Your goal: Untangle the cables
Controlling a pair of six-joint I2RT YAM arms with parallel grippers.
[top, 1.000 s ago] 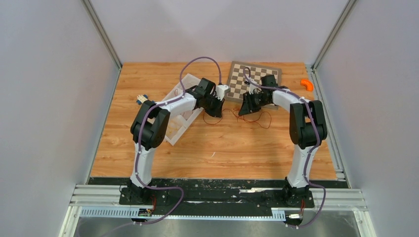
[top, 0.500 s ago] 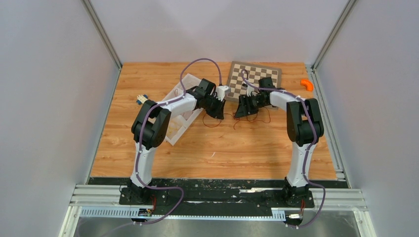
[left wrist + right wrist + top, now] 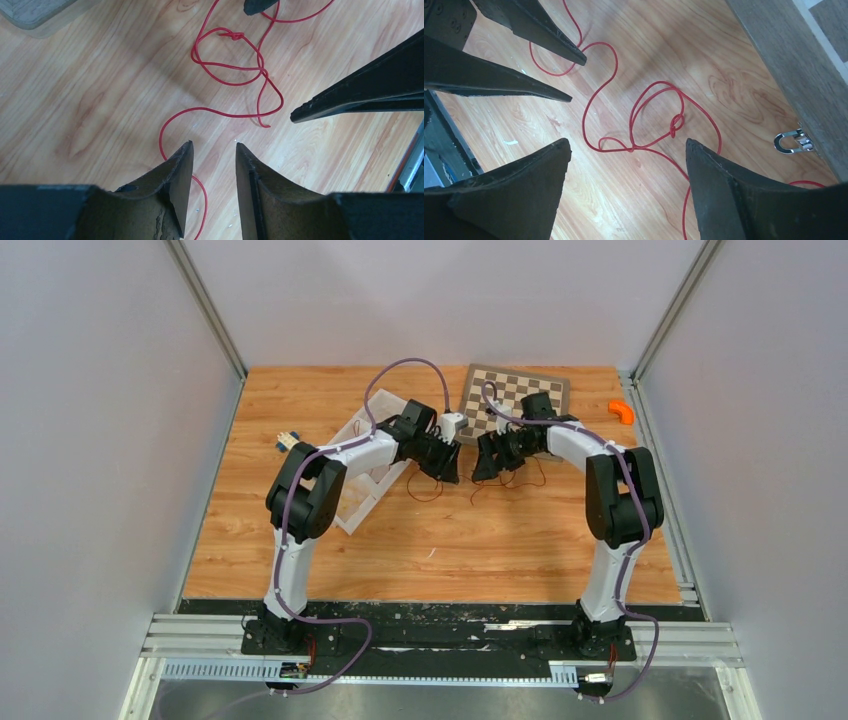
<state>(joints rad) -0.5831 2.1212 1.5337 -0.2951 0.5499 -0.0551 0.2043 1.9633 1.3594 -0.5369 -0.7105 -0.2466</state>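
Left end effector (image 3: pixel 214 144), right (image 3: pixel 627 142) — both parted

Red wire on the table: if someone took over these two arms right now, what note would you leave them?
Left end effector: narrowly open, holding nothing; the red cable passes beneath one finger.
Right end effector: wide open above the cable's small knot, holding nothing.
Cable: loose on the wooden table between both arms, looped and crossing itself; only a red one shows.
Done: nothing visibly untangled.
Left: probably grip either side of the knot and pull apart.
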